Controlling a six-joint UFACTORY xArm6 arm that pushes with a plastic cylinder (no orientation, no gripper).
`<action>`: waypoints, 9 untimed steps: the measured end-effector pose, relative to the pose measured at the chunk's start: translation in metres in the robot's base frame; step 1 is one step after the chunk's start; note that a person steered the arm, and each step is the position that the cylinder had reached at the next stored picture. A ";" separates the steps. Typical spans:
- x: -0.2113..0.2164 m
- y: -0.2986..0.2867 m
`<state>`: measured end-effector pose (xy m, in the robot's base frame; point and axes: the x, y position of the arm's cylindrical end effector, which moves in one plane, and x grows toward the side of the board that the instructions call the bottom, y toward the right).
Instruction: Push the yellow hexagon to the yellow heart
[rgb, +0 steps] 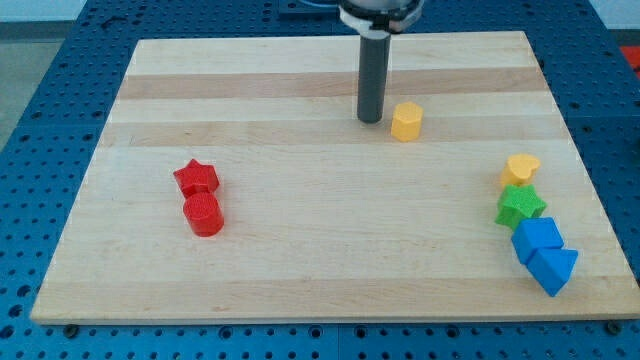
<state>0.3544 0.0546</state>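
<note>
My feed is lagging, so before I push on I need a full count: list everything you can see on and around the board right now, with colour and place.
yellow hexagon: 1, yellow, upper middle of the board, just to the view's right of my tip
yellow heart: 1, yellow, near the board's right edge, top of a cluster
green star: 1, green, directly below the yellow heart
blue blocks: 2, blue, below the green star, one below the other, shapes unclear
red star: 1, red, left half of the board
red cylinder: 1, red, just below the red star
wooden board: 1, light wood, fills most of the view
perforated table: 1, blue, around the board
my tip: 1, dark rod end, close to the yellow hexagon's left; contact unclear
</note>
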 end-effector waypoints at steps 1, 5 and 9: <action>-0.001 0.004; 0.033 0.043; 0.066 0.114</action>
